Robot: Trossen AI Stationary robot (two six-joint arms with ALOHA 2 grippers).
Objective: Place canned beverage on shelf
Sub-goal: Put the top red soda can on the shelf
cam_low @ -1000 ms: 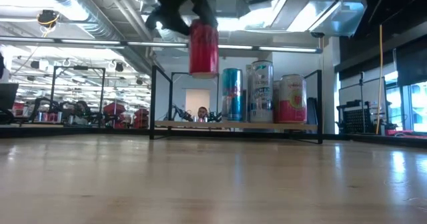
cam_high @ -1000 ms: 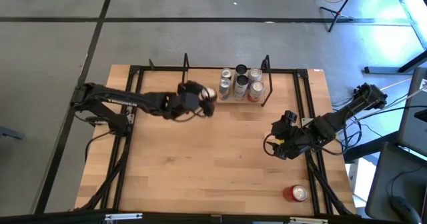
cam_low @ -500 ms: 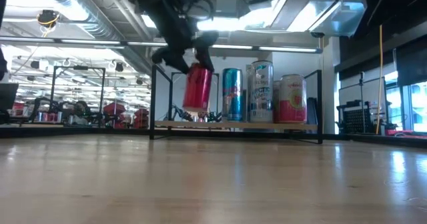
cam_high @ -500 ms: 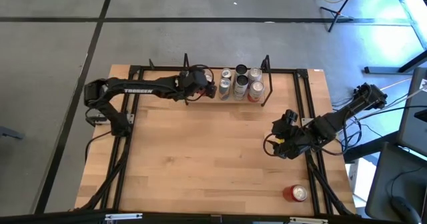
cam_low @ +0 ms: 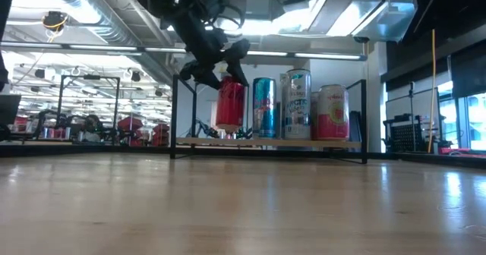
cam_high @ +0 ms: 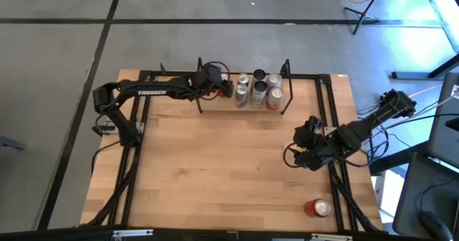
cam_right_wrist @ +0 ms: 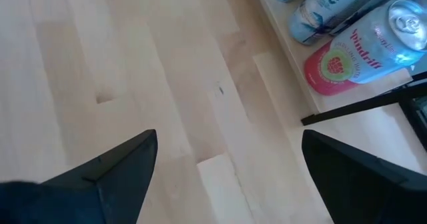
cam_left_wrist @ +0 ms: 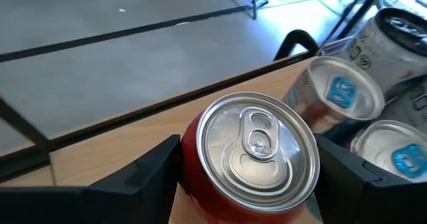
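Wood of the desk (cam_low: 243,209) filled the near ground in the low view, bare up to the shelf (cam_low: 304,143) at its far edge. A spare red can (cam_high: 317,208) stood alone at the near right corner of the desk in the high view. Beside the right rail the right tool (cam_high: 307,149) waited, well apart from the shelf, its fingers (cam_right_wrist: 107,171) spread wide with nothing between them.

Farther back, the left tool (cam_low: 215,67) reached over the left end of the shelf and gripped the red can (cam_low: 230,103) by its upper part, one dark finger (cam_left_wrist: 150,174) pressed to each side of the wall just under the rim. The can stood upright, its base at or just above the plank; whether it touched could not be told. Just beside it stood a blue can (cam_low: 263,108), then a tall pale can (cam_low: 297,104) and a pink can (cam_low: 332,112).

Such a can was probably light if empty and heavier if full, with a smooth, slippery wall that dents under a hard squeeze. A moderate grip across the upper wall, kept vertical, seemed the safest hold, and the close blue neighbour left little room for the fingers to open.
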